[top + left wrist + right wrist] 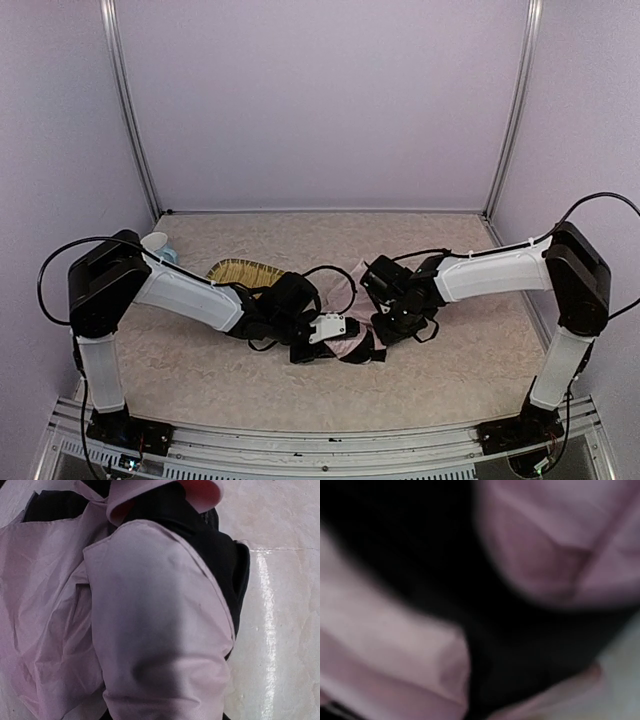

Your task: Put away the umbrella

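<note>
From the left, the left gripper (333,340) is sunk into the crumpled umbrella (155,630), which lies mid-table (200,370) between both arms. Pink fabric hides its fingers, but it holds the umbrella. The right gripper (386,328) presses against the umbrella's right side, its jaws equally hidden.

Beige table (450,370) under pink umbrella (347,347) (straw mat (245,271) beside)

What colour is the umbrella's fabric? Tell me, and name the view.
Pale pink; the umbrella shows it best in the left wrist view.
</note>
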`<state>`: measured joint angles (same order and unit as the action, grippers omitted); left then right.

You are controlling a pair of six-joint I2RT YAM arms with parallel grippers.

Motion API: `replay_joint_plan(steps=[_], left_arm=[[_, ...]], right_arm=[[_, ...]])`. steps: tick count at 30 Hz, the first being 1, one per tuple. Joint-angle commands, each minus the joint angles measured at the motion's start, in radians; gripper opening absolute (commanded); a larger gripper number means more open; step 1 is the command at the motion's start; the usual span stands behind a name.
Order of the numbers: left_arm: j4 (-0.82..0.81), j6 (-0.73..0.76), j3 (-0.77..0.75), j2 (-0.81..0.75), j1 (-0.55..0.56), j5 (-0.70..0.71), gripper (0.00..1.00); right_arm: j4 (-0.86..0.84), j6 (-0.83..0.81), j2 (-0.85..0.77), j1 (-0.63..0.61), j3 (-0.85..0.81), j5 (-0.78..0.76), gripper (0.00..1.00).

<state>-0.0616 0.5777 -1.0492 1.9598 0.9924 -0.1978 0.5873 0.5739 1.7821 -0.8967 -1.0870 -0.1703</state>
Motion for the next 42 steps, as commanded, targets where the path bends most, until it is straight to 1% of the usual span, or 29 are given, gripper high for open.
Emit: replay_joint_plan(steps=[1,3,5,8,10,12,14,18,21,24,28,31,33,36,37,40,42], left_arm=[[0.080,-0.026,0.004,0.075,0.023,0.009,0.13],[0.079,-0.024,0.016,0.071,0.019,0.004,0.13],[0.084,-0.025,0.024,0.073,0.014,-0.010,0.12],[0.118,-0.033,0.016,0.085,-0.003,-0.054,0.12],[0.157,-0.046,-0.009,0.097,-0.018,-0.106,0.12],[0.206,-0.061,-0.036,0.110,-0.036,-0.163,0.12],[0.264,-0.070,-0.065,0.126,-0.055,-0.215,0.12],[0.414,-0.080,-0.150,0.179,-0.069,-0.282,0.12],[0.551,-0.099,-0.230,0.233,-0.085,-0.334,0.09],[0.629,-0.100,-0.282,0.270,-0.098,-0.397,0.09],[0.681,-0.096,-0.319,0.299,-0.098,-0.415,0.09],[0.709,-0.085,-0.336,0.313,-0.098,-0.432,0.09],[0.727,-0.077,-0.344,0.320,-0.098,-0.439,0.09],[0.750,-0.064,-0.350,0.326,-0.098,-0.453,0.09],[0.756,-0.060,-0.351,0.329,-0.098,-0.457,0.09],[0.775,-0.052,-0.355,0.337,-0.098,-0.468,0.09],[0.786,-0.043,-0.356,0.340,-0.098,-0.472,0.09]], right_arm=[[-0.351,-0.033,0.005,-0.083,-0.077,0.272,0.17],[-0.371,-0.003,-0.076,-0.028,0.026,0.261,0.17],[-0.377,0.008,-0.186,0.042,0.154,0.247,0.20],[-0.338,-0.070,-0.348,0.102,0.230,0.165,0.26],[-0.328,-0.220,-0.430,0.107,0.247,0.112,0.32],[-0.342,-0.345,-0.485,0.106,0.264,0.108,0.37],[-0.380,-0.459,-0.522,0.096,0.281,0.145,0.42],[-0.477,-0.724,-0.591,0.004,0.334,0.217,0.51],[-0.544,-0.908,-0.624,-0.075,0.384,0.271,0.53],[-0.568,-1.034,-0.595,-0.148,0.397,0.258,0.57],[-0.533,-1.120,-0.496,-0.199,0.368,0.182,0.63],[-0.504,-1.189,-0.412,-0.212,0.352,0.125,0.68],[-0.500,-1.224,-0.359,-0.212,0.342,0.056,0.73],[-0.547,-1.268,-0.295,-0.212,0.334,-0.085,0.86],[-0.570,-1.277,-0.276,-0.212,0.330,-0.126,0.88],[-0.569,-1.296,-0.205,-0.212,0.300,-0.140,0.93],[-0.570,-1.316,-0.164,-0.211,0.299,-0.158,0.93]])
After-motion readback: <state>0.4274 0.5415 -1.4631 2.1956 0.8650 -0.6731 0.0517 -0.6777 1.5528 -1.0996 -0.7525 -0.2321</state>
